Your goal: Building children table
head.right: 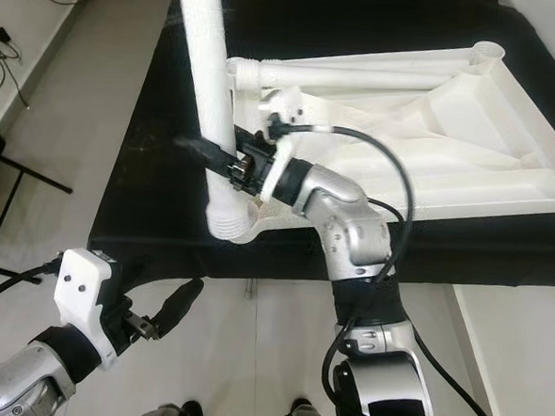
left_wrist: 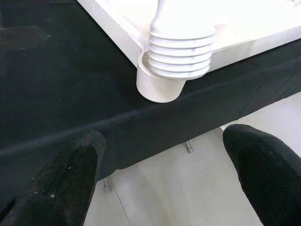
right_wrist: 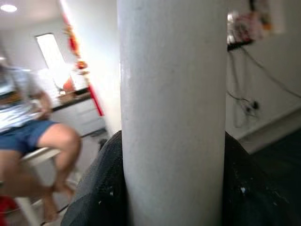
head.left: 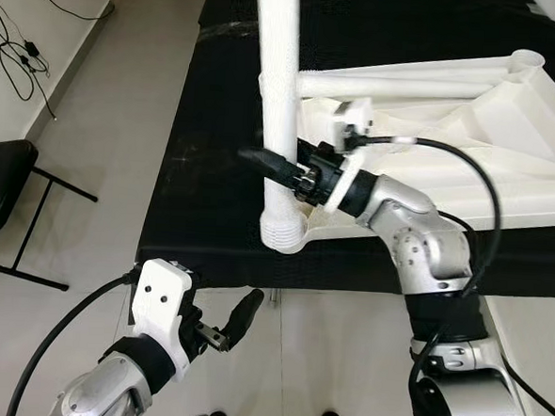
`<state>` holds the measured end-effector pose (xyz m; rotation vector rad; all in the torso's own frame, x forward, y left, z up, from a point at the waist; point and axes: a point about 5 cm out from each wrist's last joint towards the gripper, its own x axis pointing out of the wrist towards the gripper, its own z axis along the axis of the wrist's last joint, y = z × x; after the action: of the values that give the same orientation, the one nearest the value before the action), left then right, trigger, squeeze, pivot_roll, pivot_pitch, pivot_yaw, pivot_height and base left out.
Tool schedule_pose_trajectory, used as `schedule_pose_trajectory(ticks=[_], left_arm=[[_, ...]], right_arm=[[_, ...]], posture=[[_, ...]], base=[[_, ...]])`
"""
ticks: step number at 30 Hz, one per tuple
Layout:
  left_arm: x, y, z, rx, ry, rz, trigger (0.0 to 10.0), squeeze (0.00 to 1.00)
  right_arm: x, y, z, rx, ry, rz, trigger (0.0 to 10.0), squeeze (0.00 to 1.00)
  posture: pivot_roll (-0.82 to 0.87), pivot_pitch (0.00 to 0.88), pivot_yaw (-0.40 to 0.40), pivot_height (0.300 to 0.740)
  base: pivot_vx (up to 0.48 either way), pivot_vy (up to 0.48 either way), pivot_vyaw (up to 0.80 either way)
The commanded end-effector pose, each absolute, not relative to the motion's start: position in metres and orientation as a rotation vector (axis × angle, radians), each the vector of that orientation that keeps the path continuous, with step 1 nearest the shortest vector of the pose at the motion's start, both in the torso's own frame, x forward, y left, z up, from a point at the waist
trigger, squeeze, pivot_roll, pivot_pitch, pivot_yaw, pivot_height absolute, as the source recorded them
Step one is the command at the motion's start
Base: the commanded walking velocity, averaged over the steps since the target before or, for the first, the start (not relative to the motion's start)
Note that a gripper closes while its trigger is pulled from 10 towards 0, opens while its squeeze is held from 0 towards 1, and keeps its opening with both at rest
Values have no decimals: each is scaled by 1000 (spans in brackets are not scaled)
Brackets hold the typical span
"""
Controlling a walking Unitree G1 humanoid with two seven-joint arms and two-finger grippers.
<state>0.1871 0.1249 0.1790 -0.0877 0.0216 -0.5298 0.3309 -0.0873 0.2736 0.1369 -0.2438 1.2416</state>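
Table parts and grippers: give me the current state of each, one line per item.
Upright table leg: standing, threaded end held over the corner socket, threads still exposed.
Second table leg: lying flat on the tabletop.
Tabletop: upside down on the black cloth.
Corner socket: empty.
Right gripper: shut on the upright table leg.
Left gripper: open, low before the table edge, holding nothing.
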Motion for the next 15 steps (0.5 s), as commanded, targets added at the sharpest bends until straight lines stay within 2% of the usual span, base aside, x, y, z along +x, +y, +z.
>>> schedule_pose_trajectory(ticks=[1, 5, 15], left_arm=[[185, 128, 180, -64, 30, -521, 10000, 0], [186, 129, 182, -60, 24, -516, 10000, 0], [198, 132, 207, -67, -80, -498, 10000, 0]], right_arm=[[330, -90, 272, 155, -270, 1262, 10000, 0], [343, -93, 279, 198, -343, 1111, 10000, 0], [335, -87, 283, 208, -362, 1173, 10000, 0]], posture=[[43, 271, 70, 740], [49, 279, 75, 740], [52, 277, 74, 740]], base=[[0, 0, 0], [0, 0, 0], [0, 0, 0]])
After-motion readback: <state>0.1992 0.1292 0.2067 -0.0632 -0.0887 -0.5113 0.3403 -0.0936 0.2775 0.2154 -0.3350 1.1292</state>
